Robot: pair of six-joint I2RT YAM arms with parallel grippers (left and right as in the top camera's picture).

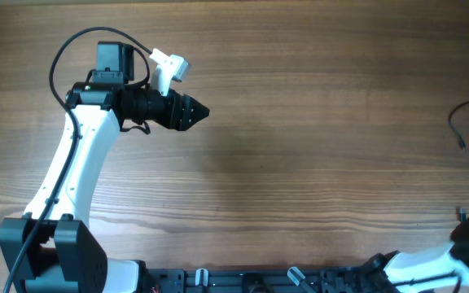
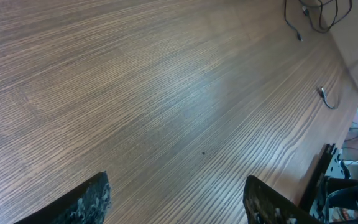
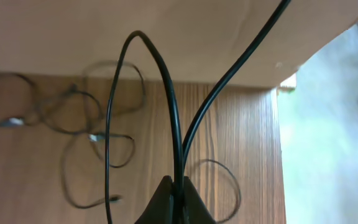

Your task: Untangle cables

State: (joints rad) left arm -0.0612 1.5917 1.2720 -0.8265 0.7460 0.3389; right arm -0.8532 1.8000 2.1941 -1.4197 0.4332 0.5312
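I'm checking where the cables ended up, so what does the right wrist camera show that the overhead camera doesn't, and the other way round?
Only the right wrist view: the right hand shut on a black cable whose strands rise from its tips, and behind it a blurred tangle of thin cables on the table. Only the overhead view: the left arm and left hand over bare wood, far from any cable. Both: the table and thin black cable, though overhead catches just one curl and bits of other cables at the right edge.

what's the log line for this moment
left gripper: open, empty, above table | right gripper: shut on cable | other cables: tangled on table
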